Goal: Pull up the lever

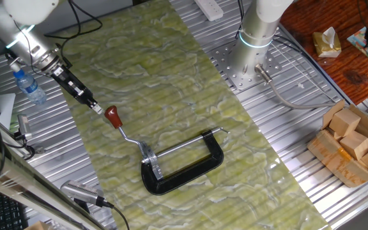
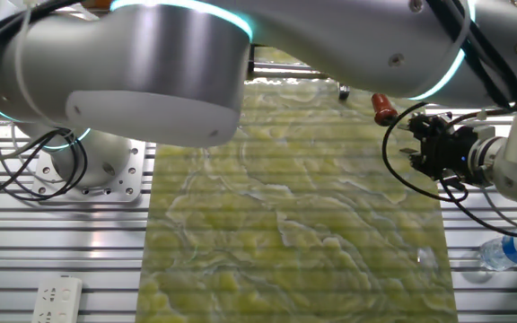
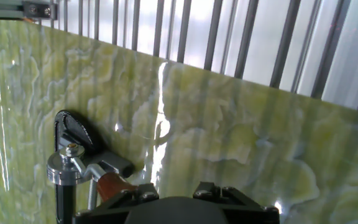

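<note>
Lever first: the thin bent silver metal rod with the small red-brown rounded knob point(image 1: 113, 116) lies on the green marbled mat point(image 1: 171, 96) that covers the ribbed metal tabletop point(image 1: 280, 128). From its knob the rod runs down to the silver bracket at the upper left end of the black C-shaped clamp frame point(image 1: 190, 172), which lies flat on the mat. I see the long straight silver screw rod point(image 1: 184, 147) that spans the mouth of this clamp. The black pincer point(image 1: 95, 107) of my arm sits just beside the knob, on its upper left side; I cannot tell whether it touches the knob, and I cannot tell how far it is open. In the other fixed view the knob point(image 2: 383, 109) shows near the top edge, close to the black wrist part of the arm. In the hand view the knob point(image 3: 110, 184) is low in the picture, right at the dark body of the hand. A clear plastic water bottle with blue label point(image 1: 29, 85) stands beside the mat, behind the arm.
</note>
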Controlling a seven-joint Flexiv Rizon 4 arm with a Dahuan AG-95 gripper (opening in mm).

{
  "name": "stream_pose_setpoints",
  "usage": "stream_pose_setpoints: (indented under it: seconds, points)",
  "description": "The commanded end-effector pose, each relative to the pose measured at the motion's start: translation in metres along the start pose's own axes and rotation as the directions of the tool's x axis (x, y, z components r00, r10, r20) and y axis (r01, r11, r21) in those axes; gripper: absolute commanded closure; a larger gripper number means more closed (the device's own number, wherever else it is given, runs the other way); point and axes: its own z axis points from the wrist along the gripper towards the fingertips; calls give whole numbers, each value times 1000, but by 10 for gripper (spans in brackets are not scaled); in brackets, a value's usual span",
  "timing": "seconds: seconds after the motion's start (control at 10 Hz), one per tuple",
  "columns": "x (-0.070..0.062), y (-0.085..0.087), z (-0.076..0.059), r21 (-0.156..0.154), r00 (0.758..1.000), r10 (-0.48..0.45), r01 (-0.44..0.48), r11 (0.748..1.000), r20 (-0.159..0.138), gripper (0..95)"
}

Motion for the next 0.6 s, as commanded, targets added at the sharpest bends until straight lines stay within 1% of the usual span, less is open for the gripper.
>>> stream_pose_setpoints:
  seconds: [0.1, 0.5, 0.6]
  points:
    - [0, 1, -3, -20, 1000, 16, -16, 1000, -3, 380]
    - [2, 9, -10, -37, 998, 55, -55, 998, -10, 380]
    - [4, 12, -12, -56, 997, 73, -73, 996, -12, 380]
